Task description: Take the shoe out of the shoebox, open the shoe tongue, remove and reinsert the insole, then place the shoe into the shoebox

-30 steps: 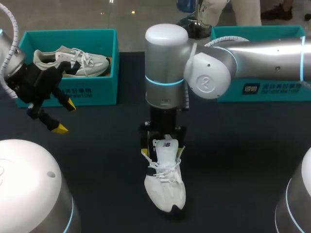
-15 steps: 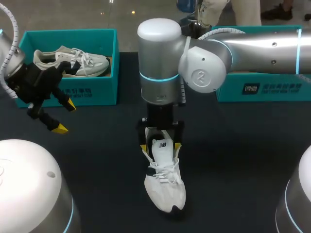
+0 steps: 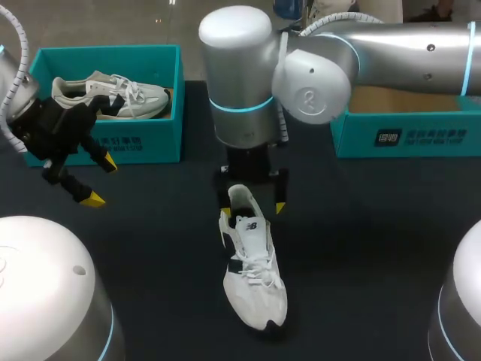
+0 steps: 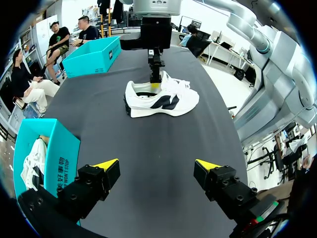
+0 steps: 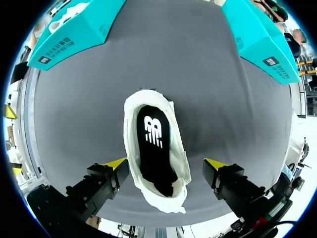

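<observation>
Right wrist view looks down between the fingers of the right claw (image 5: 166,163). They stand wide apart and hold nothing, one on each side of the heel of the shoe (image 5: 131,124), not touching it. Inside the opening lies the dark insole (image 5: 152,144), flat and fully seated.

In the head view the shoe rests on the counter (image 3: 376,248) just below centre, heel toward 12 o'clock and toe toward 6. I judge that taking out the insole is the step in hand.

To do it well, the claw should narrow, come down slowly at the heel, and pinch only the edge of the insole, not the collar.

The left claw (image 3: 101,180), also apart and empty at 9 o'clock, could press the toe so that the shoe does not lift. The box (image 3: 406,135) waits at 2 o'clock.
</observation>
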### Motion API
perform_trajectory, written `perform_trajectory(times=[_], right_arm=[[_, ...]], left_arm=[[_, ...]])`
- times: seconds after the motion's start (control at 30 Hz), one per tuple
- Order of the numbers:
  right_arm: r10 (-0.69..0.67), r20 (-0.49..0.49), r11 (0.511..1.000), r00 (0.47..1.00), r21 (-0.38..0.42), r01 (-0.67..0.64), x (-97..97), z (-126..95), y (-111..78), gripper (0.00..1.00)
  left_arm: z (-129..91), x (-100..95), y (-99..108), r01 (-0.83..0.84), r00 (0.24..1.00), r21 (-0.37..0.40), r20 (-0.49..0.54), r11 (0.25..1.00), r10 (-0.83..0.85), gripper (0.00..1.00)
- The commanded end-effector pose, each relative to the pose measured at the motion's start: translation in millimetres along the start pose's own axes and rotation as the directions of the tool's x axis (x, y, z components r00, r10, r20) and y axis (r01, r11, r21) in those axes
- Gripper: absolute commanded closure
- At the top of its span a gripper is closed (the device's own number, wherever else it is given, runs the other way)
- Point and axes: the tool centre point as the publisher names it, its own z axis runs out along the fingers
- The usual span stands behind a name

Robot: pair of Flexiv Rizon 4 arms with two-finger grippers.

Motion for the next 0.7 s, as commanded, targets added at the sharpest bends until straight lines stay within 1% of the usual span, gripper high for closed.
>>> perform_trajectory(times=[0.03, 0.2, 0.3, 0.5, 0.53, 0.57, 0.6, 0.63, 0.67, 0.7], right_arm=[[0.008, 0.006, 1.0, 1.0, -0.03, -0.008, -9.6, -24.8, -6.8, 0.0], [0.018, 0.004, 0.999, 1.0, -0.051, -0.018, -14.6, -43.2, -17.6, 0.0], [0.021, 0.0, 0.998, 1.0, -0.053, -0.021, -13.7, -48.9, -26.3, 0.0], [0.025, -0.006, 0.999, 1.0, -0.021, -0.025, -8.5, -45.5, -47.9, 0.0], [0.027, -0.011, 0.999, 1.0, -0.021, -0.027, -7.4, -44.7, -51.7, 0.02], [0.028, -0.012, 0.999, 1.0, -0.014, -0.029, -6.3, -43.6, -55.1, 0.18], [0.029, -0.013, 1.0, 0.999, -0.011, -0.029, -4.7, -42.7, -59.3, 0.64], [0.032, -0.018, 0.999, 0.999, -0.007, -0.032, -4.0, -41.7, -62.5, 0.95], [0.034, -0.026, 0.999, 0.999, 0.004, -0.034, -3.7, -40.4, -65.4, 1.0], [0.034, -0.034, 0.999, 0.999, 0.005, -0.034, -3.2, -39.0, -68.4, 1.0]], left_arm=[[-0.2, 0.1, 0.0, 0.0, 1.0, -0.002, -0.001, 1.0, 0.0, 0.0], [-0.2, 0.1, 0.0, 0.0, 1.0, -0.002, -0.001, 1.0, 0.0, 0.0], [-0.2, 0.1, 0.0, 0.0, 1.0, -0.002, -0.001, 1.0, 0.0, 0.0], [-0.2, 0.1, 0.0, 0.0, 1.0, -0.002, -0.001, 1.0, 0.0, 0.0], [-0.2, 0.1, 0.0, 0.0, 1.0, -0.002, -0.001, 1.0, 0.0, 0.0], [-0.2, 0.1, 0.0, 0.0, 1.0, -0.002, -0.001, 1.0, 0.0, 0.0], [-0.2, 0.1, 0.0, 0.0, 1.0, -0.002, -0.001, 1.0, 0.0, 0.0], [-0.2, 0.1, 0.0, 0.0, 1.0, -0.002, -0.001, 1.0, 0.0, 0.0], [-0.2, 0.1, 0.0, 0.0, 1.0, -0.002, -0.001, 1.0, 0.0, 0.0], [-0.2, 0.1, 0.0, 0.0, 1.0, -0.002, -0.001, 1.0, 0.0, 0.0]])
